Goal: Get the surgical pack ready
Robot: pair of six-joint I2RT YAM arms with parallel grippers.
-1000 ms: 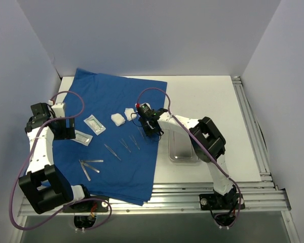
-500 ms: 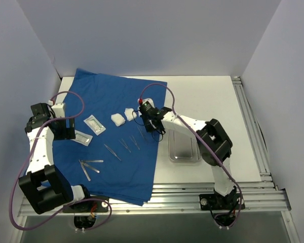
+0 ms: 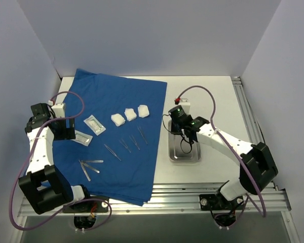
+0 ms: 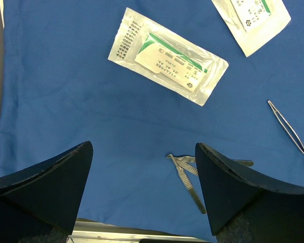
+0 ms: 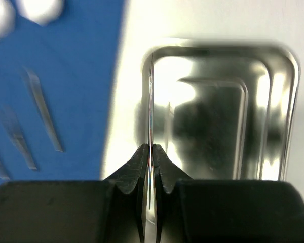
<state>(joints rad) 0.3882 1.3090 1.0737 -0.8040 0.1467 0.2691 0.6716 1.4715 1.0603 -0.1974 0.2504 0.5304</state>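
Note:
The royal-blue cloth lies flat on the left half of the table. On it are three white gauze pads, two flat packets and several thin metal instruments. The steel tray sits on the bare table just right of the cloth. My right gripper hangs over the tray's left part, shut on a thin metal instrument seen edge-on. My left gripper is open and empty over the cloth's left side, above a packet and scalpel handles.
White walls close in the table at the back and both sides. A metal rail runs along the right edge and slats along the front. Cables loop off both arms.
My right gripper has moved right, off the cloth to above the tray, carrying the thin instrument. The third gauze pad now shows. The left arm has not moved.

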